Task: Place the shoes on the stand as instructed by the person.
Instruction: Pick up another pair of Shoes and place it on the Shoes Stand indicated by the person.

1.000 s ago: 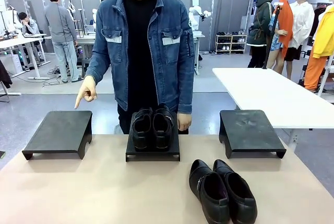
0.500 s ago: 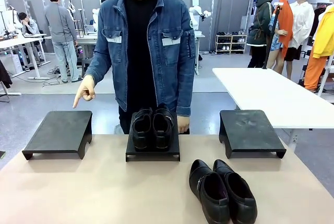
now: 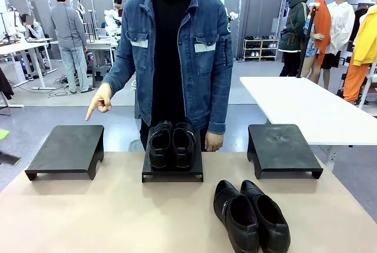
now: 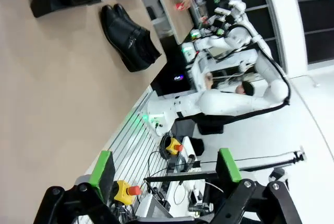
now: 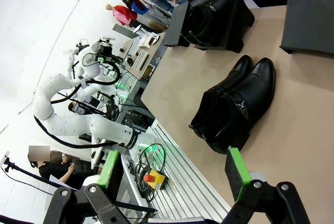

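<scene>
One pair of black shoes [image 3: 251, 215] lies on the tan table at the front right, also seen as shoes [image 5: 235, 106] and shoes [image 4: 128, 35]. A second pair of shoes [image 3: 172, 144] stands on the middle stand [image 3: 172, 174]. The person [image 3: 171, 52] stands behind the table, and the pointing hand [image 3: 100, 102] aims a finger down at the bare left stand [image 3: 66, 148]. My left gripper [image 4: 165, 167] hangs open high at the table's left end, far from the shoes. My right gripper [image 5: 172, 167] is open too, with the loose pair ahead of it.
The right stand [image 3: 283, 148] is bare. A white table [image 3: 306, 108] stands behind it to the right. The tan table [image 3: 118, 217] has free room at front left and centre. Other people stand farther back.
The person has shifted slightly to the right, the pointing hand still over the left stand. A green and black tip has appeared at the front view's left edge.
</scene>
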Robot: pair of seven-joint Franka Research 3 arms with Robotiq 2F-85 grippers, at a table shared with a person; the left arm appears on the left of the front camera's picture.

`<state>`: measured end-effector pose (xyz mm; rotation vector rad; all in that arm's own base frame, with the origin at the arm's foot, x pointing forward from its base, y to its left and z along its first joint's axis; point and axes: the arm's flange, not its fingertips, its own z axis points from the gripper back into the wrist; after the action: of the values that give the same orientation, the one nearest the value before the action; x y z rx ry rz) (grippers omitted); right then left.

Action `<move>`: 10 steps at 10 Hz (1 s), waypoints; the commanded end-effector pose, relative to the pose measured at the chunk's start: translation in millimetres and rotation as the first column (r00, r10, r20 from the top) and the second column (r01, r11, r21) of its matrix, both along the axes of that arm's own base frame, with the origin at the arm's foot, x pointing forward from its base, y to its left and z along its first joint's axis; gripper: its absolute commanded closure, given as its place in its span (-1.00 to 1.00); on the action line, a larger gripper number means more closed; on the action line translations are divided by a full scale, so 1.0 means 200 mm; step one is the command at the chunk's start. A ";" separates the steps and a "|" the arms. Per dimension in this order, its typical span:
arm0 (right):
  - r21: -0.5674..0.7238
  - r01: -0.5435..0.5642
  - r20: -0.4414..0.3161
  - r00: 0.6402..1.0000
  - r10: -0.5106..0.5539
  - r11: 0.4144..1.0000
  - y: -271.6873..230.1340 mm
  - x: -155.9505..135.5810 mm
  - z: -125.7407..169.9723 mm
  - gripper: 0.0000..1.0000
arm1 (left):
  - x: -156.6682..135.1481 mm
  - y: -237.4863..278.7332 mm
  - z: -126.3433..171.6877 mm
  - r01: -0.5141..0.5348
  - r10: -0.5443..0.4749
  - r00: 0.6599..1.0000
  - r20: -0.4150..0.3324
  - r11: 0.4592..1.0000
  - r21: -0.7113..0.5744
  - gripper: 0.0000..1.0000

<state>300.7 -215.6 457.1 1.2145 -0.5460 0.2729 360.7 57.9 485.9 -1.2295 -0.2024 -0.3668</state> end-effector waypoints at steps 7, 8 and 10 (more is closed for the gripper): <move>0.006 -0.001 0.024 1.000 0.001 1.000 -0.01 0.00 0.01 -1.00 | -0.03 -1.59 0.62 -0.083 0.134 0.990 -0.042 0.799 0.595 -0.99; 0.006 -0.001 0.024 1.000 0.001 1.000 -0.01 0.00 0.01 -1.00 | -0.04 -1.77 0.64 -0.115 0.169 0.985 -0.022 0.755 0.646 -0.99; 0.006 -0.001 0.024 1.000 0.001 1.000 -0.01 0.00 0.01 -1.00 | -0.02 -2.10 0.64 -0.153 0.220 0.975 -0.010 0.710 0.688 -0.99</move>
<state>300.8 -215.4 457.2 1.2144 -0.5459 0.2733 336.5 -339.6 609.6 -0.5201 -0.1045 -0.2212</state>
